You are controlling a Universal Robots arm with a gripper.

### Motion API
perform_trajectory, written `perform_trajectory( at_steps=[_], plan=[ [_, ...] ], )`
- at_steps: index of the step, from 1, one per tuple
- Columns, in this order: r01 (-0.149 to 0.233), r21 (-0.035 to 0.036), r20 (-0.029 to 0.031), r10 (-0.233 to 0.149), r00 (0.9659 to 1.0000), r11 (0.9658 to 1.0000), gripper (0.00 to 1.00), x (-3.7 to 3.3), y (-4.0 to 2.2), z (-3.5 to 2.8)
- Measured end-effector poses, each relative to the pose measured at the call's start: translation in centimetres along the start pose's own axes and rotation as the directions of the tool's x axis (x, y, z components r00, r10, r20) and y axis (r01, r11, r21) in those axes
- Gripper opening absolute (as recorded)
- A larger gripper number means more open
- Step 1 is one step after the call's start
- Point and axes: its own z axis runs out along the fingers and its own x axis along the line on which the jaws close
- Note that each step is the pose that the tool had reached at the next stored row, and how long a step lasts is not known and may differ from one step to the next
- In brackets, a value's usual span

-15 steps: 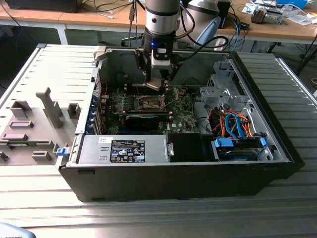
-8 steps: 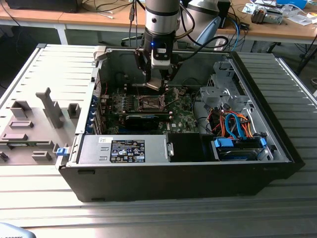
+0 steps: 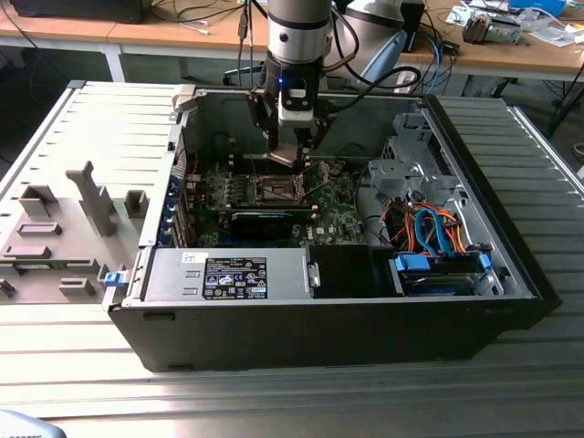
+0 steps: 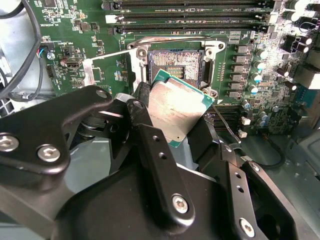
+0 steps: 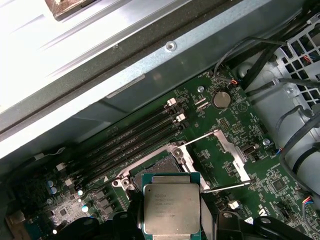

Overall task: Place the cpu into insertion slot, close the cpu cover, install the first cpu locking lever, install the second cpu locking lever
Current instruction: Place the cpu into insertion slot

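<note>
Big picture first: the open computer case (image 3: 319, 338) sits on the bench (image 3: 274, 401), with the green motherboard (image 3: 339, 215) flat on its floor. The claw (image 3: 290, 151) hangs over the far part of the board, clamped on the cpu (image 4: 177, 107) by its edges. It's above the insertion slot (image 4: 175, 60), not touching. Here's the worry: in the second wrist view the cpu looks turned against the slot's square. Lowered like that, a corner could land on the metal rim or crush contacts. The cpu cover (image 5: 235, 150) stands swung open just beside the slot, where a stray edge could clip it.
</note>
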Motion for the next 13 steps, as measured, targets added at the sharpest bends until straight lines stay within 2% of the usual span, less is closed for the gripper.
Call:
perform_trajectory(
  at_steps=[13],
  plan=[
    [-0.007, -0.0001, 0.0002, 0.007, 1.0, 1.0, 0.55, 0.0, 0.0, 0.01]
  ],
)
